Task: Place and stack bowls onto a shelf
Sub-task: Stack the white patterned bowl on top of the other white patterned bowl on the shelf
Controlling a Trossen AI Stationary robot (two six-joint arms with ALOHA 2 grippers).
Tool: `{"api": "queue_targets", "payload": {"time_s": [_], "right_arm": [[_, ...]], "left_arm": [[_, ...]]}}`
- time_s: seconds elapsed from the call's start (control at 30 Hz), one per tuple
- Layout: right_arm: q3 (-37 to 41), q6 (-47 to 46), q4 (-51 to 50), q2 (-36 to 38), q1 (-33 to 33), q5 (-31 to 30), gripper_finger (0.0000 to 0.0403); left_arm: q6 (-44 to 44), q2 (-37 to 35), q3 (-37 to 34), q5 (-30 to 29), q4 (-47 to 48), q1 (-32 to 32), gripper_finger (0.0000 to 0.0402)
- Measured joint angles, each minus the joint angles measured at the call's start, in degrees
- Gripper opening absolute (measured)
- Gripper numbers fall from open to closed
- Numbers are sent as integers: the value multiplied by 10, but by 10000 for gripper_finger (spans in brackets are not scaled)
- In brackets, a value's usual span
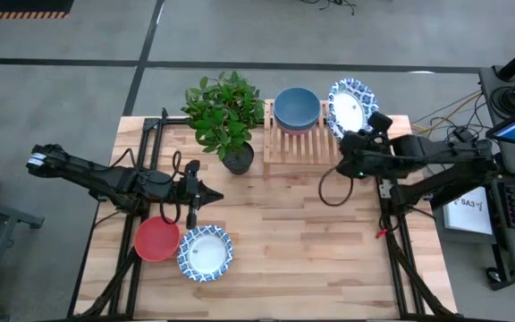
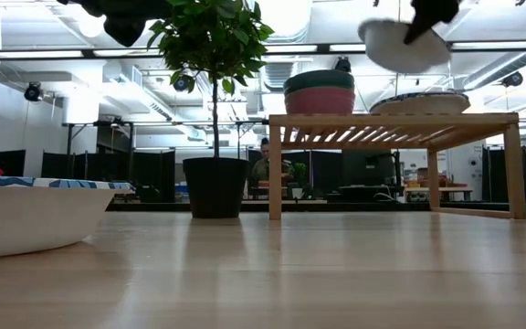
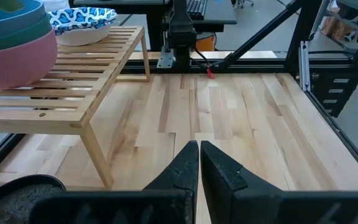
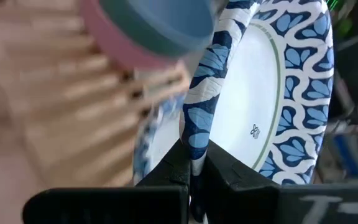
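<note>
The shelf point(image 1: 286, 148) of light slats stands at the table's far side. On it rests a stack of plain bowls point(image 1: 296, 107), blue on top of green and pink point(image 2: 320, 91), and to the right a white bowl with a blue-patterned rim point(image 2: 418, 103). Above that one hangs another patterned bowl point(image 1: 351, 105), with my right gripper point(image 4: 194, 163) shut on it. My left gripper point(image 1: 215, 195) hovers shut near the table's left, holding nothing. A red bowl point(image 1: 156, 239) and a patterned bowl point(image 1: 206, 252) sit on the table near it. My right gripper pinches the patterned bowl's rim point(image 4: 197, 140) between its two fingers, one on the inner face and one on the outer. The fingers come from the table's right side, slanting down. The bowl is tilted and lifted clear above the shelf point(image 2: 405, 41).
A potted plant point(image 1: 226, 116) stands just left of the shelf, its dark pot point(image 2: 215, 187) on the table. The table's middle and near right are bare wood point(image 1: 329, 259). Black frame rails run along both side edges.
</note>
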State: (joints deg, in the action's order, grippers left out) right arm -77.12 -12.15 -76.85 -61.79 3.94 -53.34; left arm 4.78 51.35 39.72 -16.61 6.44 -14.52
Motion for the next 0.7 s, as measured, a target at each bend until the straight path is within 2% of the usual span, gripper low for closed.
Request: {"api": "queue_targets", "payload": {"time_s": [0.1,0.4,0.57,0.7], "right_arm": [[8,-14,-30,-7,-32,42,9],[14,12,-57,-30,-113,109,9],[14,24,-55,-41,-134,114,14],[14,27,-54,-46,-142,116,41]], "left_arm": [[0,0,0,0,0,0,0],[0,0,0,0,0,0,0],[0,0,0,0,0,0,0],[0,0,0,0,0,0,0]]}}
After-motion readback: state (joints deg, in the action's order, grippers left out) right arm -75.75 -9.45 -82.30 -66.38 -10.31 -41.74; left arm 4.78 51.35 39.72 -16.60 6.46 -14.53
